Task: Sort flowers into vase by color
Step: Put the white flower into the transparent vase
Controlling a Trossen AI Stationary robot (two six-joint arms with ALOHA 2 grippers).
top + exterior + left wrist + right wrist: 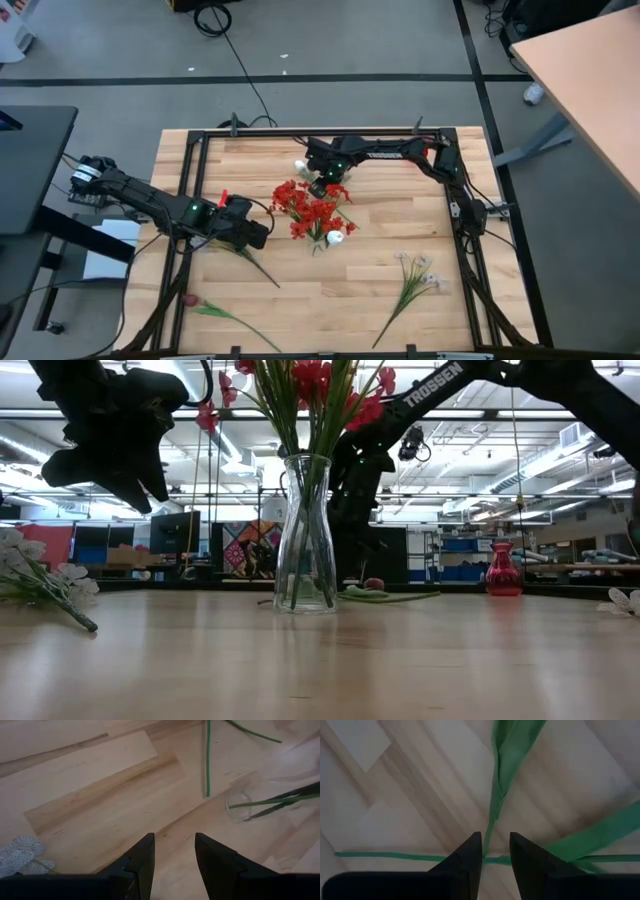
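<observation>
Fingers of the right gripper (495, 852) stand narrowly apart, above a green stem (492, 812) on the table (400, 200) behind the vase (305, 530); nothing looks clamped yet. That stem's long axis runs sideways across the gap. Left gripper (174, 852) hovers open, empty, farther off.

The light wooden bench (380, 215) fills the middle of the high view. A clear glass vase (304, 535) of red flowers (308, 208) stands near its centre. A whitish spray (412, 280) lies lower right, a maroon tulip bud (225, 312) lower left, and a bare green stem (258, 266) lies left of centre.
</observation>
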